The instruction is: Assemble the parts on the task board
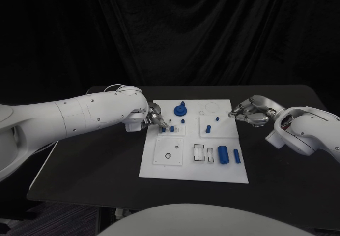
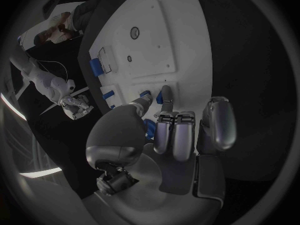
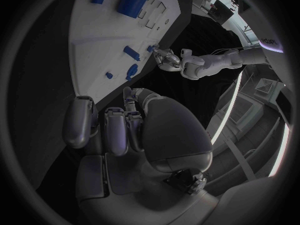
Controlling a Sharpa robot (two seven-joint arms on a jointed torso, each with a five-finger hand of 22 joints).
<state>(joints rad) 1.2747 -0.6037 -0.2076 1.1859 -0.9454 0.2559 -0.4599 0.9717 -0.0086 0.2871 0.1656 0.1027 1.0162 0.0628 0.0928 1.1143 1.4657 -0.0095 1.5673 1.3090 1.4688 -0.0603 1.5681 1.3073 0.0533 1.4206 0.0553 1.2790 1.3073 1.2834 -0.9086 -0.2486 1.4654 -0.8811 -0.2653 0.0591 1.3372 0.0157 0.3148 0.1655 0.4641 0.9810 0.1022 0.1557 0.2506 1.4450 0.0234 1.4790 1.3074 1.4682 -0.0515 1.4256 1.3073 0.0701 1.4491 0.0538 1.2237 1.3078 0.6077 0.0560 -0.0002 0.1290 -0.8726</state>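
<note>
Left silver hand [image 1: 153, 119] hovers above a small blue peg [image 2: 145, 93] at the left edge of the white plastic task board [image 1: 166, 164]; a tilted insert could jam or drop it. Right silver hand [image 1: 249, 113] hovers off the board's right edge, fingers curled on nothing, near enough to nudge the board.

White arms [image 1: 78, 114], seemingly silver hands [image 1: 249, 113]

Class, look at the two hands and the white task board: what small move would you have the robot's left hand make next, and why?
Probably open the left hand fingertips above the small blue part at the task board left edge. Its fingers hover over that part, and do not grip it yet. The right hand sits curled, holding nothing, beside the board's far right edge.
</note>
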